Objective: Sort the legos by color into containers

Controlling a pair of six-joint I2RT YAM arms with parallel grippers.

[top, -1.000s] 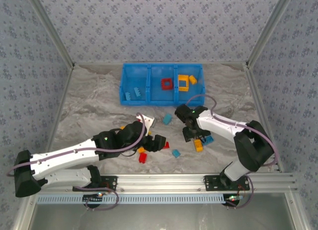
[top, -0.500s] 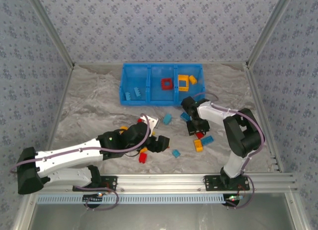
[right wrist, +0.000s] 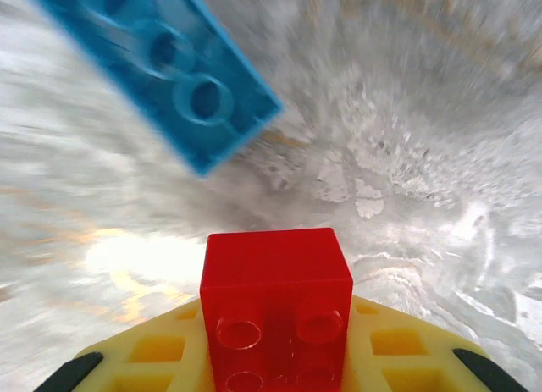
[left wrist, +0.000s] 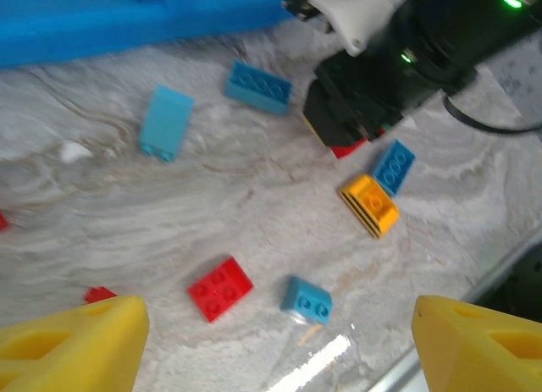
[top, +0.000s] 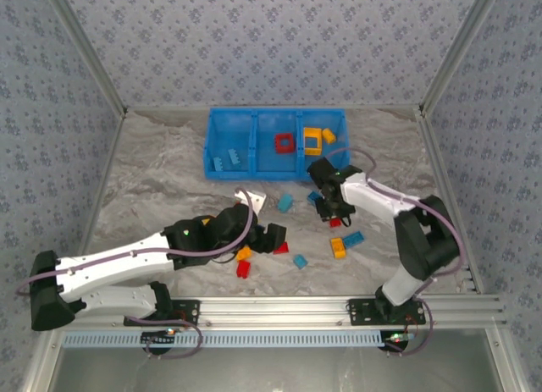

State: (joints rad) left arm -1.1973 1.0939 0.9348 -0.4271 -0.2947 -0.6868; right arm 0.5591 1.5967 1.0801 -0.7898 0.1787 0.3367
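A small red plastic brick point(right wrist: 276, 311) is pinched between the right gripper's point(top: 334, 214) yellow fingers point(right wrist: 381, 358); that arm bends at the elbow, wrist tipped downward. The left gripper point(top: 275, 238) is spread.

Even bright light, motion-blurred right-wrist background

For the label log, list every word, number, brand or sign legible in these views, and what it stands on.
No readable text in any view.
Red brick, studs: no lettering can be made out.
Blue brick, studs: too blurred to read.
Blue bin: plain, no label visible.
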